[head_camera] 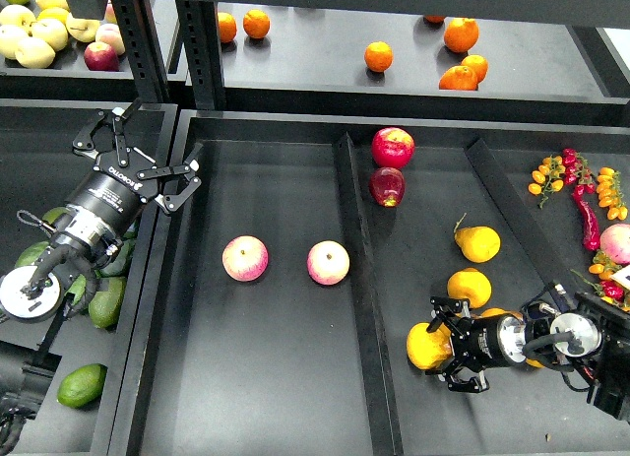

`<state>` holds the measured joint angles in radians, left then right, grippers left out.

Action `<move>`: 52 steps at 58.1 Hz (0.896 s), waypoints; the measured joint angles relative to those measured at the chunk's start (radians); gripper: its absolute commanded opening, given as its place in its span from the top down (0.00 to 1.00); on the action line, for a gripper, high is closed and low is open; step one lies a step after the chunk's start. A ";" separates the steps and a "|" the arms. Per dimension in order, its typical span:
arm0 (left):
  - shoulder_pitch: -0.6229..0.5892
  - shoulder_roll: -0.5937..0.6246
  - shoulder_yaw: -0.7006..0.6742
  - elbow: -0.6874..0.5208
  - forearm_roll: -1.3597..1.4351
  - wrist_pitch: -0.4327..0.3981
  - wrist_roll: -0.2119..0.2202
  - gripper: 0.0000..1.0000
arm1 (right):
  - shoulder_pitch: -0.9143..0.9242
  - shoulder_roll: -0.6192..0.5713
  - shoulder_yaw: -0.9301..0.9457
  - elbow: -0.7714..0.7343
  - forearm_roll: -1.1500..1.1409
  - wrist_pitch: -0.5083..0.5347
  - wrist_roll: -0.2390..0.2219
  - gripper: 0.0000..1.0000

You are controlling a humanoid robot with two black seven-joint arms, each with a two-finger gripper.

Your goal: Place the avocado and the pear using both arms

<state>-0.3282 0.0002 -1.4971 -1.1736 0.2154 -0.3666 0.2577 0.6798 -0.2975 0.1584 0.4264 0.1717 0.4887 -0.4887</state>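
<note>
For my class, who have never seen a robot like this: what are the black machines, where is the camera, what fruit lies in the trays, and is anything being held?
This single picture is taken from the robot's own head, looking down at black trays. The two black machines are its arms. The left gripper hangs open and empty over the tray edge, above dull green fruits. The right gripper has its fingers around a golden-yellow pear and appears to grip it. More yellow pears lie nearby, with two red apples behind. The middle tray holds two pink-yellow apples. Oranges sit on the far shelf. I cannot pick out the bright-green avocado for certain.
</note>
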 measured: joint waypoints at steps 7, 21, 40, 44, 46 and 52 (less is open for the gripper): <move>0.000 0.000 0.000 0.000 0.000 0.000 0.000 0.00 | -0.003 0.003 0.000 -0.001 -0.005 0.000 0.000 0.07; 0.000 0.000 0.000 -0.001 0.000 0.000 0.000 0.00 | 0.018 -0.001 0.008 0.007 -0.005 0.000 0.000 0.01; 0.000 0.000 -0.001 -0.006 -0.001 0.000 0.000 0.00 | 0.142 -0.049 0.169 0.013 0.032 0.000 0.000 0.01; 0.000 0.000 -0.001 -0.006 -0.001 0.001 0.000 0.00 | 0.143 -0.049 0.240 0.009 0.032 0.000 0.000 0.01; 0.000 0.000 -0.001 -0.006 -0.001 0.002 0.000 0.00 | 0.143 -0.049 0.268 0.008 0.032 0.000 0.000 0.01; 0.000 0.000 -0.001 -0.005 -0.001 0.004 0.000 0.00 | 0.143 -0.040 0.370 0.003 0.032 0.000 0.000 0.01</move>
<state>-0.3282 0.0001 -1.4977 -1.1783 0.2146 -0.3626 0.2577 0.8225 -0.3376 0.5282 0.4296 0.2034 0.4887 -0.4887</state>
